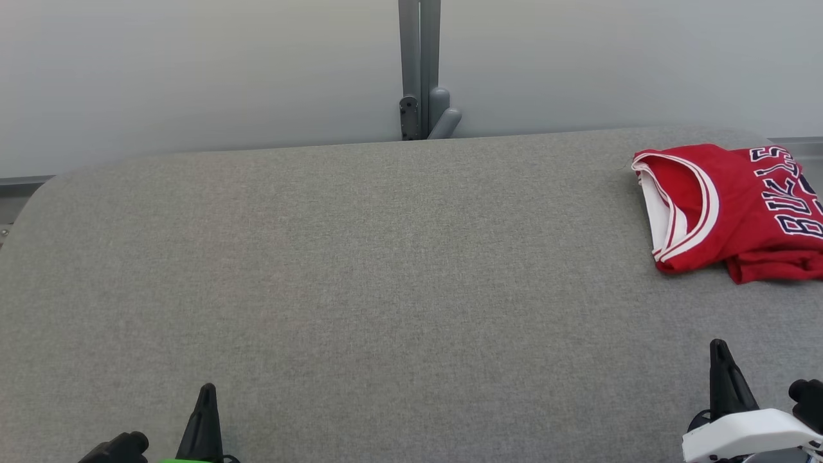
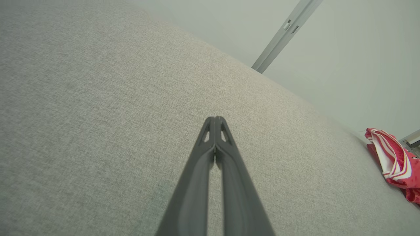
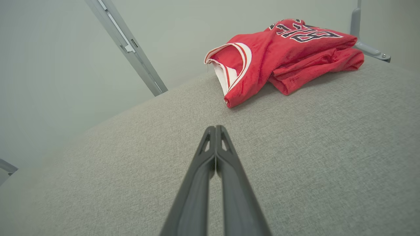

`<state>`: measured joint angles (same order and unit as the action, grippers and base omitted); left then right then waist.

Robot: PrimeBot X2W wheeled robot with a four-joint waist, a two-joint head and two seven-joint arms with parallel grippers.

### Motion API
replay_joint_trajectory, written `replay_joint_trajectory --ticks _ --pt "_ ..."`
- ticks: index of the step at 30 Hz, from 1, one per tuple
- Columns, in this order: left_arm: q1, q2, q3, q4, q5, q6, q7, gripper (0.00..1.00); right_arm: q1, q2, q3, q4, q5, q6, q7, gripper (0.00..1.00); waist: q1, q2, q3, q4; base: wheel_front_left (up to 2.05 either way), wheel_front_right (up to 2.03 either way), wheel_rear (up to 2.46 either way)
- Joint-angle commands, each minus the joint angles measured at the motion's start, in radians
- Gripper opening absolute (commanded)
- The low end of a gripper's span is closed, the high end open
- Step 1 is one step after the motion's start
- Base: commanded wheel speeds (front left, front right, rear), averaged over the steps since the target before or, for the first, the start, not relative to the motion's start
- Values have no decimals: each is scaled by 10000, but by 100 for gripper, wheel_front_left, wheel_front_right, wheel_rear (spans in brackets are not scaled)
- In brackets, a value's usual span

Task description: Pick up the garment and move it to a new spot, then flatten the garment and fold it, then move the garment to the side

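Grey woven table [image 1: 360,257] — folded red mesh jersey [image 1: 733,206].

Head camera looks down across the grey table [image 1: 360,270]; both low wrist cameras face along it, sharing the red garment [image 1: 726,206].

One folded red jersey with white trim [image 1: 726,206], one grey fabric-covered table [image 1: 360,270], two dark long-fingered grippers: left gripper [image 1: 207,392], right gripper [image 1: 719,347].
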<state>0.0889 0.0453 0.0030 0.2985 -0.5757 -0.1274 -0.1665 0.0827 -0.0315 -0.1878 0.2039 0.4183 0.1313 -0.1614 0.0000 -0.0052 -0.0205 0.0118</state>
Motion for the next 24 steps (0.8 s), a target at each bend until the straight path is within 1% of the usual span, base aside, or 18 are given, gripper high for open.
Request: replay_joint_trajectory --ticks 1,13,24 --pt "-293 21 93 -144 -341 -10 54 0 -287 -88 9 -115 380 0 57 0 0 9 2 -1 0 0 0" --pt "-616 29 269 -217 -2078 -15 535 0 -588 -108 148 -31 2385 -1 517 0 0 14 30 -14 0 0 0" --pt "-869 36 427 -272 -3490 -21 927 0 -839 -127 251 44 4000 -2 897 0 0 18 55 -27 0 0 0"
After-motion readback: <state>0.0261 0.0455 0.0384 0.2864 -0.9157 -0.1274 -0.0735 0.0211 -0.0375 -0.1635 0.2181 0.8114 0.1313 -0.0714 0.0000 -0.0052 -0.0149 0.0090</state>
